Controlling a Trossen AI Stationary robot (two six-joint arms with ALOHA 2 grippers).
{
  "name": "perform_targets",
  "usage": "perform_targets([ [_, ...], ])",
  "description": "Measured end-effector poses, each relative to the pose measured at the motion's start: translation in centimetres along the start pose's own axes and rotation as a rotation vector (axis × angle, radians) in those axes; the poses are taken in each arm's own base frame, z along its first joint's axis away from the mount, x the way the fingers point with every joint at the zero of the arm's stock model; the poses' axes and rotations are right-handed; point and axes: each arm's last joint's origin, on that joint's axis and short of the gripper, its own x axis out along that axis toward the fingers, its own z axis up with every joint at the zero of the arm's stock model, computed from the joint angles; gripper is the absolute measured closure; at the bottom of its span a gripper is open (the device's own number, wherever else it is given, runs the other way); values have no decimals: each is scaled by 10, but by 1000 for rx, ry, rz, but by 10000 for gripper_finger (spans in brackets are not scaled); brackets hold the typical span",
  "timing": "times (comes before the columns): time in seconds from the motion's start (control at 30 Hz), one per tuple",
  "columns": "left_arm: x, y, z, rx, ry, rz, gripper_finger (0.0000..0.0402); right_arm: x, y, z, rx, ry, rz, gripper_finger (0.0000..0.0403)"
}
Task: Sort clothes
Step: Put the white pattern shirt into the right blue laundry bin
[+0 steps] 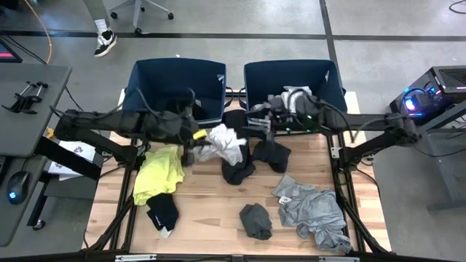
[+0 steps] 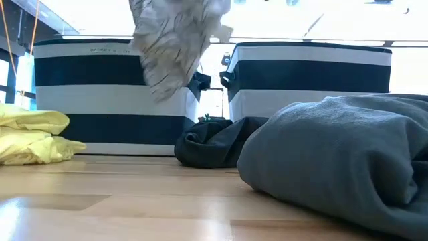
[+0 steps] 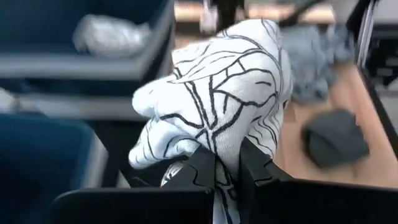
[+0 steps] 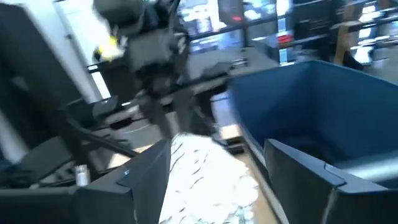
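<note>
My left gripper (image 1: 194, 144) (image 3: 229, 171) is shut on a white garment with black line pattern (image 1: 223, 143) (image 3: 214, 99), held above the middle of the table; in the low view it hangs (image 2: 175, 47) in front of the left bin. My right gripper (image 1: 259, 128) (image 4: 214, 180) is open and empty, just right of that garment, near the right bin's front wall. A neon yellow garment (image 1: 159, 173) (image 2: 30, 134), black garments (image 1: 239, 169) (image 1: 271, 154), a dark grey one (image 1: 256, 220) and a light grey one (image 1: 313, 211) lie on the table. My left gripper pinches a bunched part of the patterned garment (image 3: 219, 155) between its two fingers (image 3: 202, 168); the number of layers does not show. The fingers come from the table's left. The garment bulges out past the fingertips and hangs clear of the table (image 2: 167, 84).
Two dark blue bins stand at the table's far edge, left (image 1: 145, 80) and right (image 1: 331, 76); the right one holds a white-grey garment (image 1: 295, 94). A small black garment with a tag (image 1: 162, 215) lies near the front left. Bare wood shows at the front centre (image 1: 211, 233).
</note>
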Motion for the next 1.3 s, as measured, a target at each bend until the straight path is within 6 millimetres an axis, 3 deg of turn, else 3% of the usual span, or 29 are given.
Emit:
perform_targets([
  [0.17,-9,11,23,26,-140,67,401,38,0,14,-27,87,93,130],
  [0.37,-15,20,44,31,-332,81,401,76,-3,12,-132,264,22,137],
  [0.47,-20,20,52,28,-415,52,401,91,-2,12,-160,278,-1,181],
  [0.6,-24,21,53,-8,-436,44,393,96,0,21,-173,276,-9,313],
  [0.67,-31,22,53,-27,-450,33,376,92,1,29,-189,293,-52,374],
  [0.83,-55,27,49,-66,-478,37,302,63,-4,62,-276,364,-342,369],
  [0.97,-74,32,39,-74,-448,77,257,26,-27,90,-300,460,-566,389],
  [1.13,-86,36,30,-126,-420,120,242,-14,-92,87,-150,728,-771,384],
  [1.3,-89,37,26,-154,-388,144,244,-37,-168,47,140,968,-877,383],
])
